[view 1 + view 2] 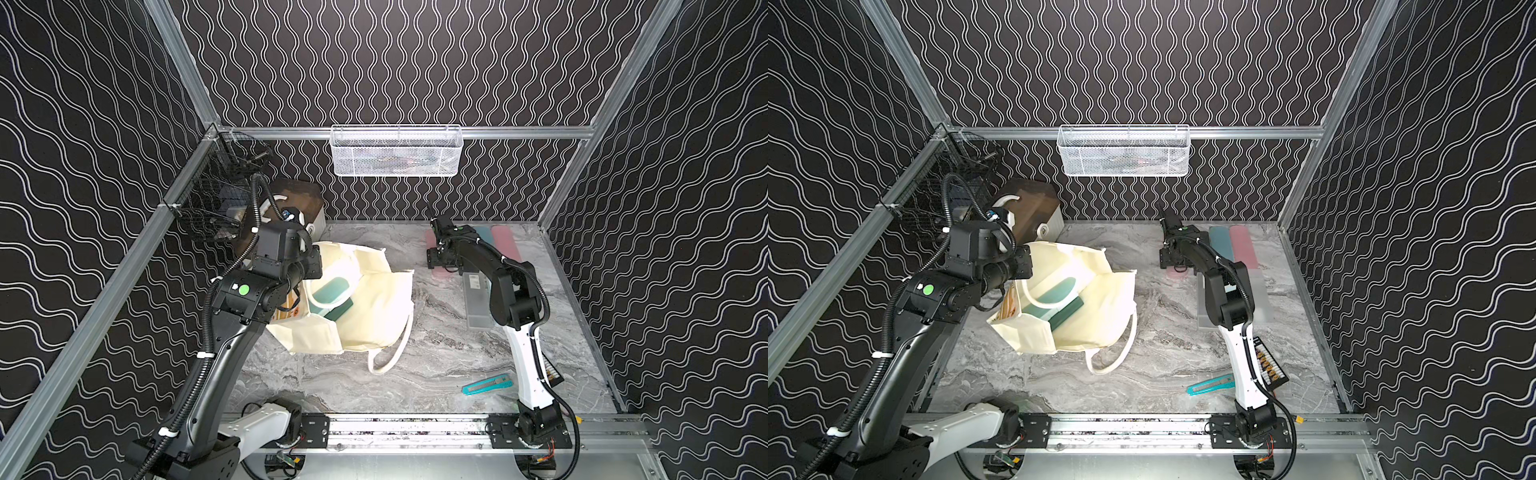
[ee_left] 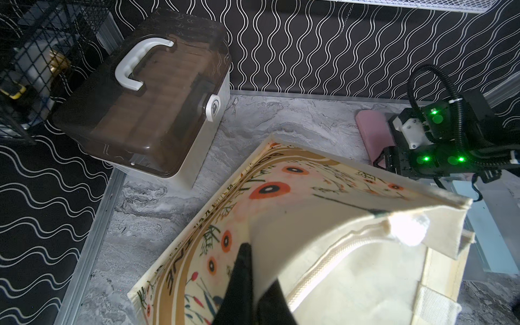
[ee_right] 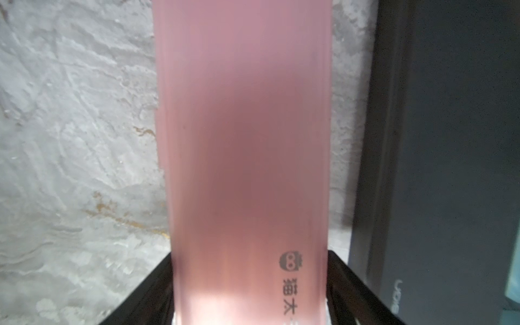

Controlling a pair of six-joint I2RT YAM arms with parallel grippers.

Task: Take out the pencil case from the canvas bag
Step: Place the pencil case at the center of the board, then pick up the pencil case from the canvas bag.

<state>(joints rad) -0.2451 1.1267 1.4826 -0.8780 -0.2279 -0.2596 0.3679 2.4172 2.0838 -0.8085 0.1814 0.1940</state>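
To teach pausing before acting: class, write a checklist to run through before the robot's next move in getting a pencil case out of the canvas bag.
1. Left claw shut on canvas bag rim: ok.
2. Bag mouth open: ok.
3. Teal pencil case visible inside bag: ok.
4. Pink pencil case outside bag, between right claw fingers: ok.
5. Right claw free of it: cannot tell.
6. Bag emptied: not ok.

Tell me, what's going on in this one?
The left gripper is pinched shut on the rim of the canvas bag, holding its mouth open. Teal items show inside the bag. Across the table, the right gripper has its jaws against both sides of a pink pencil case. That case lies on the marble tabletop, well outside the bag.
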